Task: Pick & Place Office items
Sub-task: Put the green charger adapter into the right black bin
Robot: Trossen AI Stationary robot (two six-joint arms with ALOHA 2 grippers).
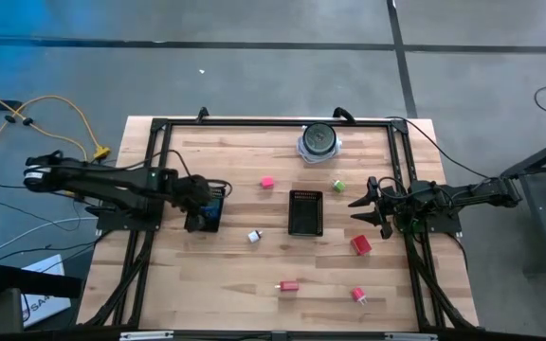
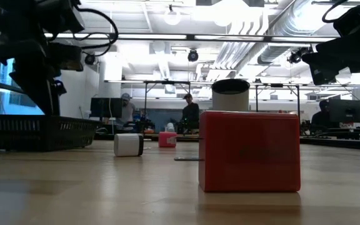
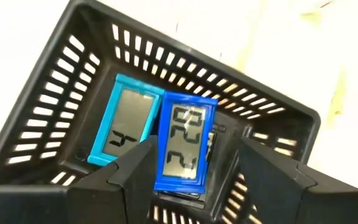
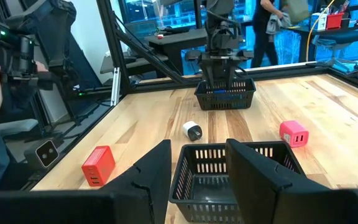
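Over the left mesh tray [image 3: 55,118] hangs the left gripper [image 3: 194,171], fingers apart, gripping nothing; right between them lies a dark-blue digital clock [image 3: 184,143] on a stack inside, a teal clock [image 3: 124,121] just beside it. Away at the table's right edge, the right gripper [image 4: 197,171] waits, fingers parted, an empty tray [image 4: 238,162] just ahead.

From table height I see a large red rectangular block [image 2: 249,150] standing upright on the pale wooden tabletop [image 2: 92,187], closest to the lens. Behind it rises a grey cylindrical container with a dark rim [image 2: 230,95]. Less far back lie a small white-and-black plug-like piece [image 2: 129,144] and a little pink block [image 2: 167,139]. A black mesh plastic tray [image 2: 39,132] sits at far left beneath a dark arm [image 2: 33,56]. People stand in the room beyond.
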